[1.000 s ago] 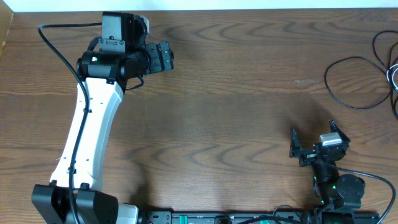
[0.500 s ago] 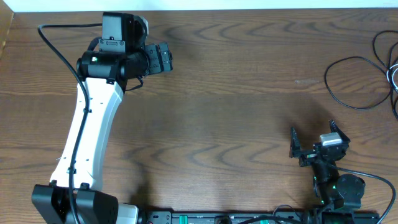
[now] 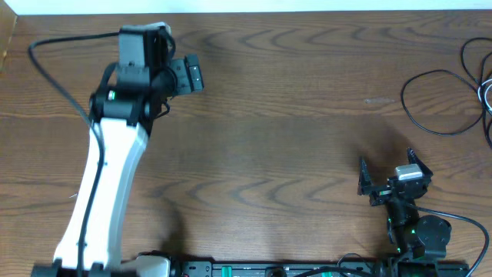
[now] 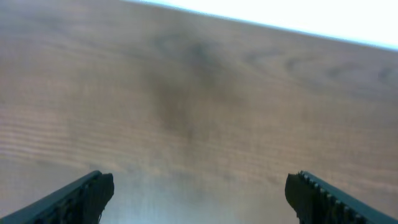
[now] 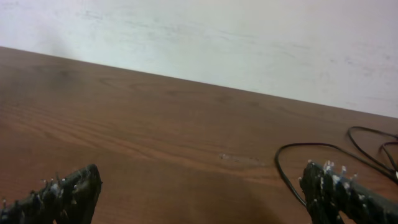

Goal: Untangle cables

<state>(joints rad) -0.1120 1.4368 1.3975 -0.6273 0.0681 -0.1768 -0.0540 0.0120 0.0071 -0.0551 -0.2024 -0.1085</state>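
Quick look at the setup: the cables (image 3: 402,100) were all bunched way over at the far right edge of the wooden table (image 3: 292,115), partly running out of the overhead shot. The clearest one was a black cord making a big open loop, with more black strands and a bit of white one (image 3: 484,92) right at the frame edge beside it. Neither arm was anywhere close to touching them. The left gripper (image 3: 198,74) was up near the top left of the table, well apart from the cords, with its jaws spread wide and nothing between them; its wrist cam just showed bare, blurry wood past the two fingers (image 4: 87,193). The right gripper (image 3: 386,157) sat low on the right side, near the front edge, jaws also spread wide and empty. From its wrist cam you could see the black loop (image 5: 277,165) lying flat on the table ahead and to the right, just past the right finger (image 5: 342,186), with a white wall (image 5: 217,37) behind the table's far edge.
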